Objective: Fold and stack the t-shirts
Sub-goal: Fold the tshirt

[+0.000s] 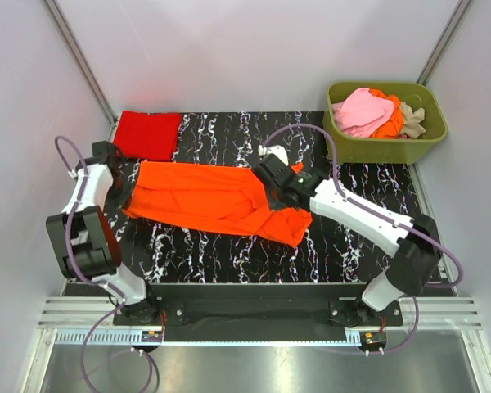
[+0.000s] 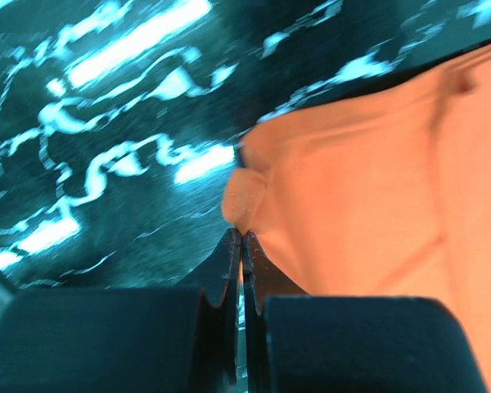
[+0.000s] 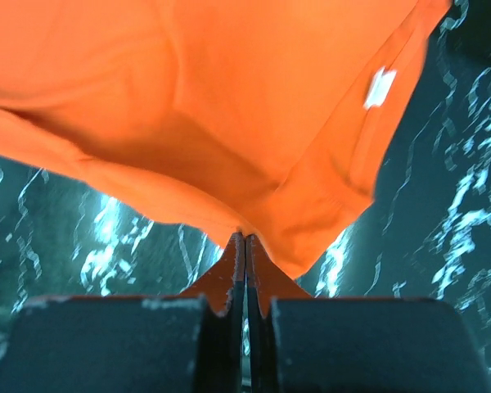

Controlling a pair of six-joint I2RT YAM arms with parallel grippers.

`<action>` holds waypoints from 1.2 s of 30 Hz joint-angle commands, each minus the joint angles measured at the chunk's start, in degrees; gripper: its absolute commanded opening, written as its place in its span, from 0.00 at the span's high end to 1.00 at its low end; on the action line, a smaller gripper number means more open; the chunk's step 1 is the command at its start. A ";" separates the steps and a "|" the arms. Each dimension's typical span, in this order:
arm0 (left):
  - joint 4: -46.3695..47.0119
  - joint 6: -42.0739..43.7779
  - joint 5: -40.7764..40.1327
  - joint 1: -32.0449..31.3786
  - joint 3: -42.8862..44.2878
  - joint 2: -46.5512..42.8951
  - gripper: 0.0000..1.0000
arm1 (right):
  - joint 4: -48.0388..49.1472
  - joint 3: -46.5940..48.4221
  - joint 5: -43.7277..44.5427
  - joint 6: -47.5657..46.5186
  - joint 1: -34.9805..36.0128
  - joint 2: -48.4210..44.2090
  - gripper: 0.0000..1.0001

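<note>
Top external view, from where I'm standing: at the far left, the left gripper (image 1: 124, 195) is pinching the edge of the bright orange t-shirt (image 1: 204, 201), jaws clamped together on the cloth. Just behind it, a red t-shirt (image 1: 149, 135) is lying folded on the black marbled table (image 1: 352, 246). The orange shirt is stretching across the middle to the right gripper (image 1: 272, 178), whose jaws are nipping its other end, near a white neck label (image 3: 381, 87). At the far right, pink (image 1: 364, 110), orange and beige shirts are sitting in the green tub (image 1: 385, 149).
</note>
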 commanded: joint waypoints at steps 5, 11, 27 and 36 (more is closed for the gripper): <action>-0.74 0.55 -4.00 -0.96 8.23 5.45 1.00 | -1.73 9.46 4.43 -8.47 -4.62 5.93 1.00; -2.76 1.16 -5.67 -1.31 12.62 9.93 1.00 | -2.88 11.13 4.70 -11.37 -7.87 7.34 1.00; -5.14 -0.16 -6.11 -7.02 23.35 19.52 0.93 | -6.20 17.64 5.41 -17.96 -9.81 15.33 1.00; -6.02 -0.24 -8.13 -7.90 26.08 23.12 0.92 | -10.00 14.91 8.29 -14.71 -10.34 14.55 1.00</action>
